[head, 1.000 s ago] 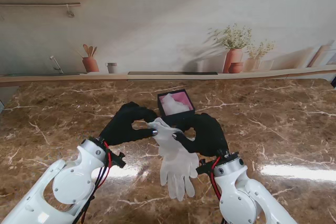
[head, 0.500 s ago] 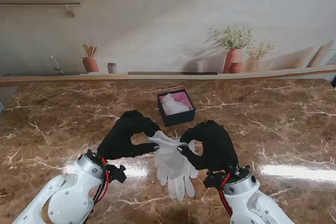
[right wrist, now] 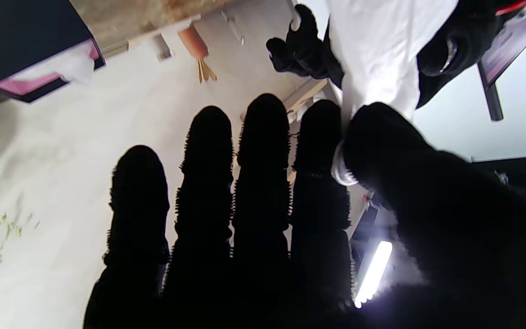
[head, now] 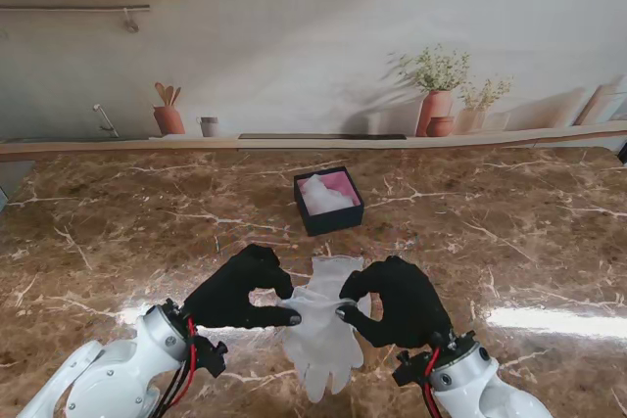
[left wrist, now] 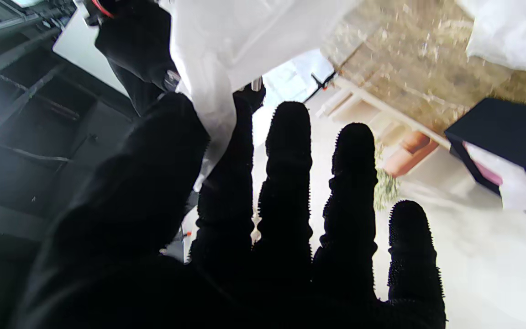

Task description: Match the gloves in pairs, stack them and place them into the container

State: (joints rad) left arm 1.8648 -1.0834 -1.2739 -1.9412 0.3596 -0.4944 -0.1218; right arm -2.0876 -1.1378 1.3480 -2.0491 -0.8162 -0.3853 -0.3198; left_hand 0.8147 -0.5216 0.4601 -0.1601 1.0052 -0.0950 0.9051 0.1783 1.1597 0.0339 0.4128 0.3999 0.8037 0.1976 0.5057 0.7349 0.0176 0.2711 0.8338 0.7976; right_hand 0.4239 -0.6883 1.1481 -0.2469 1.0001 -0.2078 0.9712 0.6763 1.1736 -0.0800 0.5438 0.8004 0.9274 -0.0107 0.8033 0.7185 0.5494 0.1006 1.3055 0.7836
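Stand view: left hand (head: 240, 289) and right hand (head: 397, 299) pinch white gloves (head: 321, 325) between fingers (edges spread, presumably for alignment); container (head: 328, 201) farther off.

Bare tabletop (head: 509, 242) all around the container (head: 328, 201)

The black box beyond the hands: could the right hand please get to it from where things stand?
Probably yes. Bare table lies between the right hand and the box, but that hand and the left hand both pinch the white glove.

Glove (head: 320, 325) between left hand (head: 240, 289) and right hand (head: 400, 301) (both pinching it); container (head: 328, 201) farther from me.
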